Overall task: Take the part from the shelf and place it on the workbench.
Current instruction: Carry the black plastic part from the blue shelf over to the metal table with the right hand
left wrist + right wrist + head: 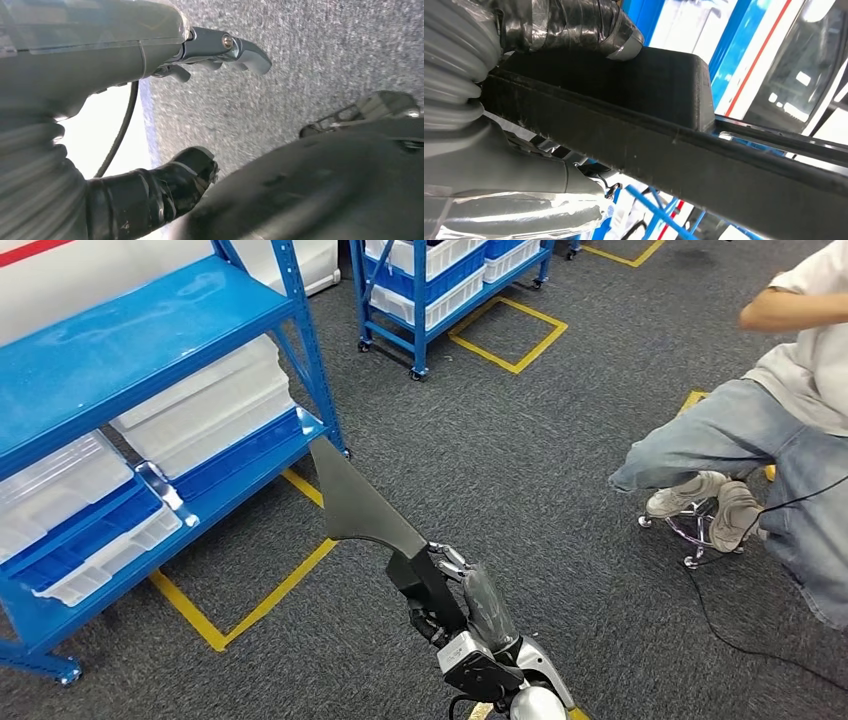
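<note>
Right hand [470, 605], lower centre of head view, clamping around thick end of dark part [362, 502]; blade-like end pointing toward upper left, hanging over grey carpet [520, 460]. Part already off blue shelf [150, 330] at left of frame: pick-up done. Workbench not appearing; carrying and placing remaining. Left hand [220, 47] holding nothing, fingers apparently open and extended, though view is poor. Seated person [760, 430] occupying right edge.

The part [362, 502] is a flat, dark grey, matte blade: broad and pointed at one end, narrowing to a black blocky base. Its tip points toward eleven o'clock, above the carpet, base toward five o'clock. The right wrist view shows its black underside [684, 155] with a raised rib.
</note>
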